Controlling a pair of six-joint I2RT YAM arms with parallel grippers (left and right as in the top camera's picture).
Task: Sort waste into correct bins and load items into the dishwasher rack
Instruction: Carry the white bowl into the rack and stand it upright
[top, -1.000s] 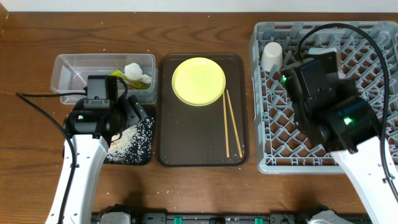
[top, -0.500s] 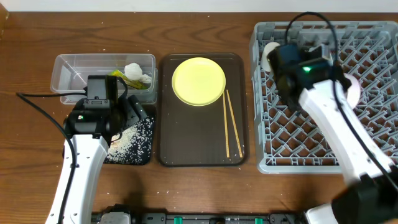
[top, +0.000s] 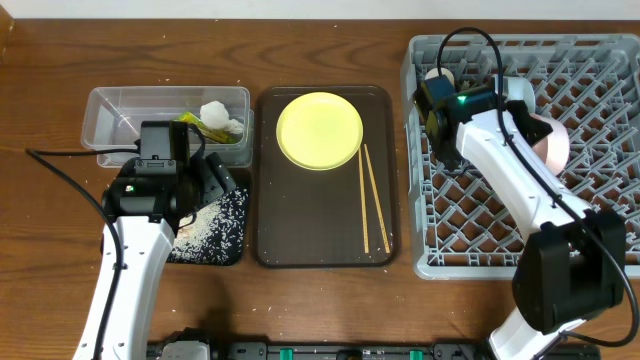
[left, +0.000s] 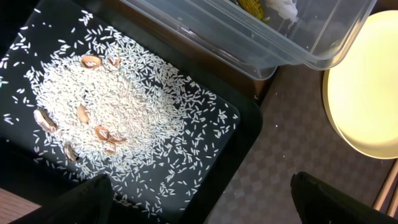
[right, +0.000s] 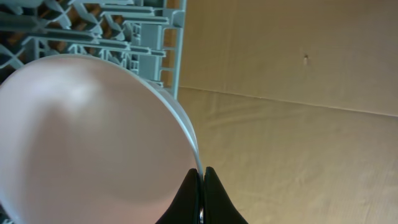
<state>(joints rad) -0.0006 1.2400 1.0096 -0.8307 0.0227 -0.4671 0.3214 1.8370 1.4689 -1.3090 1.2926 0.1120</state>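
L gripper (left: 211, 202) wide open, empty, over rice (left: 124, 118) in black tray (left: 244, 134). Plate (top: 319, 131), chopsticks (top: 370, 200) on brown tray (top: 310, 225) mid-table, not yet loaded. R gripper (right: 200, 193) pinched tight on bowl (right: 93, 137) rim over rack (top: 480, 220). Thin edge grip, so I reckon bowl could swing, slip, or clip pegs.

The right arm (top: 495, 165) swings toward the far-left corner of the large grey plastic pegged rack (top: 600, 60), exposing the round white bowl (top: 552, 142) it holds mid-rack.
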